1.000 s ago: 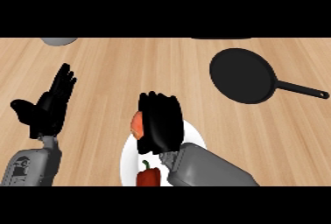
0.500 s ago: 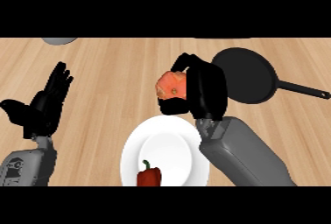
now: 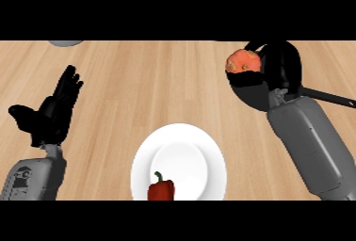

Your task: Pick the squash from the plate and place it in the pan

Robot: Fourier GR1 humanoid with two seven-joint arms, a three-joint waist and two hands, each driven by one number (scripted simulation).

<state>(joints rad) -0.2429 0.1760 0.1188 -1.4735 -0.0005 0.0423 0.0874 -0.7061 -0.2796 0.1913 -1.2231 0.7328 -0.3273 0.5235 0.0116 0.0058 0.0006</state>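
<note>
— Squash (image 3: 243, 60) first: where is it?
— Off the plate (image 3: 142, 155) and up in the right hand (image 3: 274, 70), whose fingers curl round it. It hangs over the left side of the pan (image 3: 250, 100), at the far right of the worktop (image 3: 160, 84).
— So which step is this?
— The carry, I judge, close to its end. The lift is done, the release is not.
— And the next move?
— Bring the squash a little further right, over the pan's middle, lower it, then uncurl the fingers. The hand hides much of the pan, so I cannot tell how high the squash hangs above it.
— Anything else about?
— A red pepper (image 3: 162, 189) lies on the plate's near edge. The left hand (image 3: 52, 113) rests at the left, fingers straight and open, holding nothing.
</note>
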